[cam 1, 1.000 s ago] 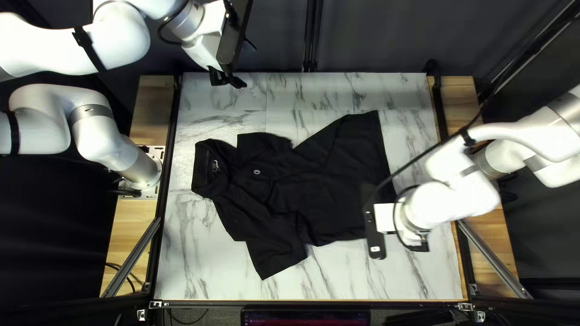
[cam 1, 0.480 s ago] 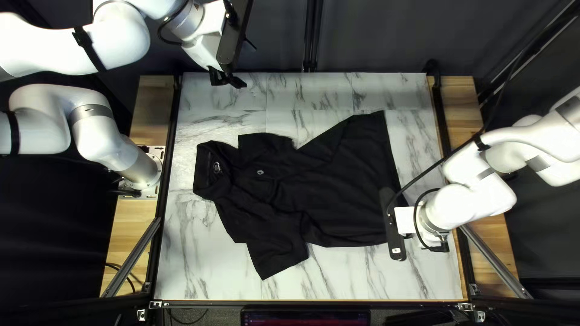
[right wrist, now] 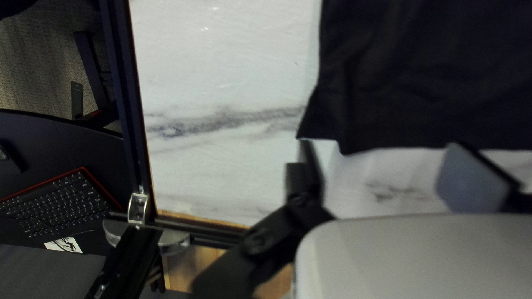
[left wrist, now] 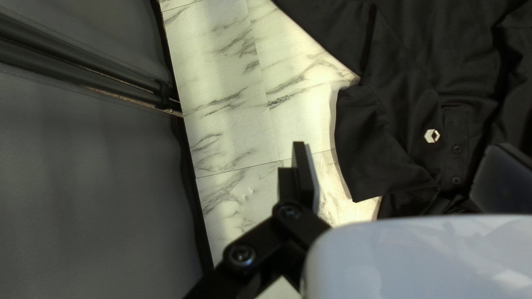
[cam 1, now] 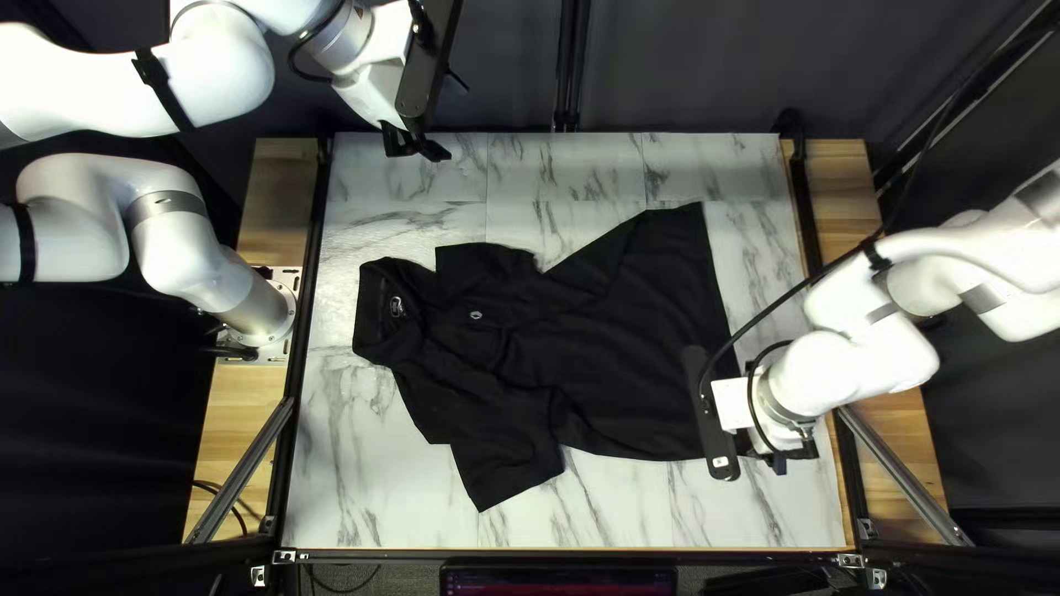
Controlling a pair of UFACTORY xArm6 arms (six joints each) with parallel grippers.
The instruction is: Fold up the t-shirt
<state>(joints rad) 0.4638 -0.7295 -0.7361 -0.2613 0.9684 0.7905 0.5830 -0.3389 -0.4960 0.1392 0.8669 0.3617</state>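
The robot's right gripper stands open over the hem of the black t-shirt, its fingers spread wide in its wrist view. One corner of the hem lies just by a fingertip; whether they touch cannot be told. A small pale mark sits on the gripper's dark housing. The left gripper is open too, raised near the table's far left corner, well apart from the shirt.

The t-shirt lies spread on the marbled table, collar toward the left of the top left view, one sleeve toward the far edge, the other toward the near edge. A pale angular emblem marks the chest beside the buttons, and a label with pale print shows inside the collar.

Beyond the near edge are a keyboard and a white card bearing dark marks.
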